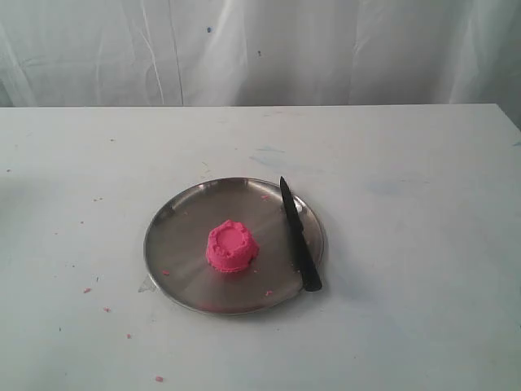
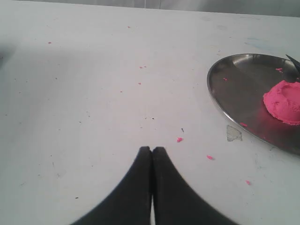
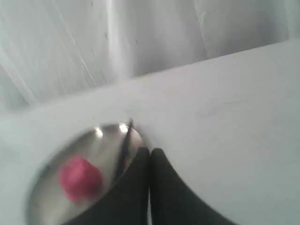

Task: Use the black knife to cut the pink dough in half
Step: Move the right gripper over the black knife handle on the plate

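Resting across plate [image 1: 175, 261] rim, black knife [image 1: 298, 238], whole pink dough [image 1: 232, 246]

Neither arm appears in the exterior view; both grippers show only through their own wrist cameras. The left gripper [image 2: 151, 149] has its two black fingers pressed together along their length, tips meeting, with nothing between them, hanging above the surface without touching anything. The right gripper [image 3: 150, 151] likewise has its dark fingers closed against each other and holds nothing; its wrist view is blurred, so finer detail of the fingertips cannot be made out. No wrist or arm link is visible in either view.
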